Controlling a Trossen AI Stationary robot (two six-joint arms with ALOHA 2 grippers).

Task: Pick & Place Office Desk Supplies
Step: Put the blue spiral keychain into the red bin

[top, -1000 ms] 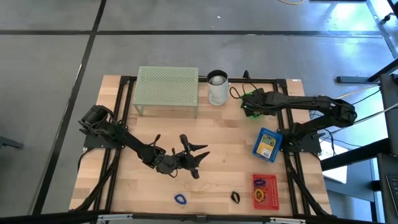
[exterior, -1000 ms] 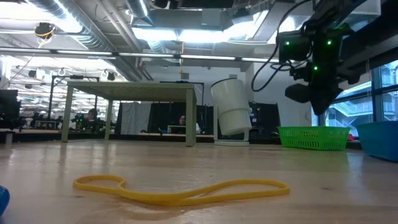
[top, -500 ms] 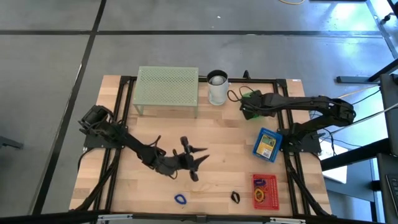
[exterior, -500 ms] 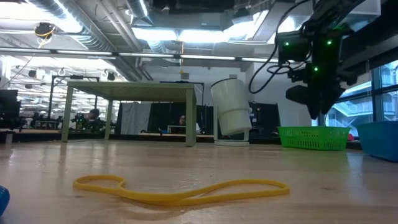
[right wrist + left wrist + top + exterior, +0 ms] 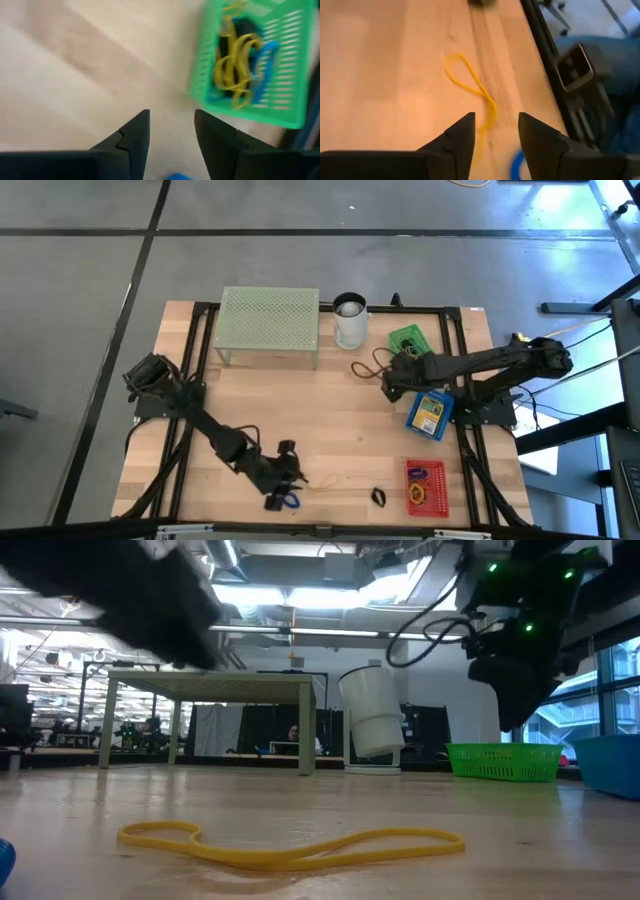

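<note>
A yellow rubber band [image 5: 470, 85] lies flat on the wood near the table's near edge, also in the low view [image 5: 290, 845]. A blue rubber band [image 5: 290, 500] lies beside it. My left gripper [image 5: 496, 120] is open just above them, tipped down, fingertips either side of the yellow band's near end, touching nothing. My right gripper [image 5: 171, 116] is open and empty over bare wood, just on the near side of the green basket [image 5: 255, 60]. The basket holds yellow bands, a blue one and a dark item. A black binder clip [image 5: 378, 497] lies near the front edge.
A pale green mesh stand [image 5: 270, 325] and a white cup [image 5: 350, 320] stand at the far edge. A blue box [image 5: 430, 412] and a red box [image 5: 425, 485] of small items sit on the right. A black cable [image 5: 368, 366] loops beside the right gripper.
My left gripper has gone toward the table's near edge and down, and has tipped and rolled to point down at the yellow and blue bands. My right gripper has left the place above the green basket and swung toward the near edge, over bare wood.
</note>
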